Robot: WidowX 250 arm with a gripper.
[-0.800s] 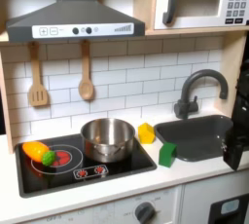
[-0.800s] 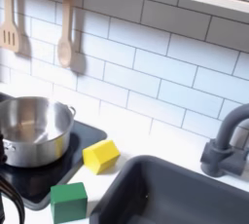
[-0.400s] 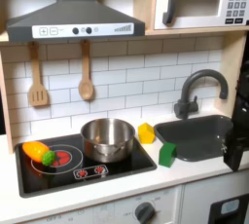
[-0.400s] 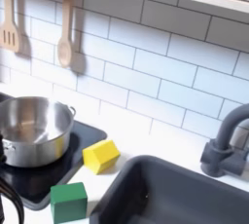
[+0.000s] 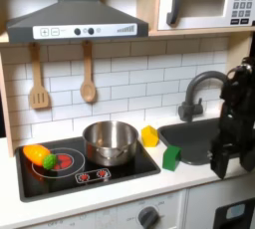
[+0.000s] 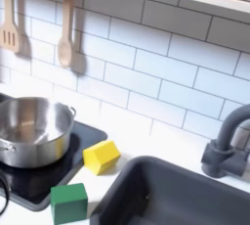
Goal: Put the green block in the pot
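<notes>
**Toy kitchen with your arm at the right, green block on the counter beside the stove**

You are looking at a toy kitchen counter backed by white brick-pattern tile. In the first exterior view, your black robot arm [image 5: 231, 114] stands at the first exterior view's right edge, above the dark sink [image 5: 199, 133]. Its gripper [image 5: 216, 164] hangs low at the sink's front corner, well apart from every loose item. The fingers are dark and blurred, but they are spread wide apart.

The green block [image 5: 171, 157] sits on the white counter, just beside the right edge of the black stovetop [image 5: 75, 173] and close to the sink's front left corner. In the second exterior view, the green block [image 6: 68, 202] rests flat near the bottom, between the stovetop and the sink [image 6: 166, 195].

The pot [image 5: 110, 141] stands upright on the stovetop in the first exterior view. In the second exterior view, the pot [image 6: 29, 131] is at the left, open side up.

A yellow toy piece [image 5: 149, 135] lies between the pot and the sink, behind the green block. An orange toy with a green ball [image 5: 40, 155] rests on the stovetop's left burner. Two wooden utensils [image 5: 62, 79] hang on the wall under the grey range hood [image 5: 78, 19]. A dark faucet [image 5: 204, 92] curves over the sink.
</notes>
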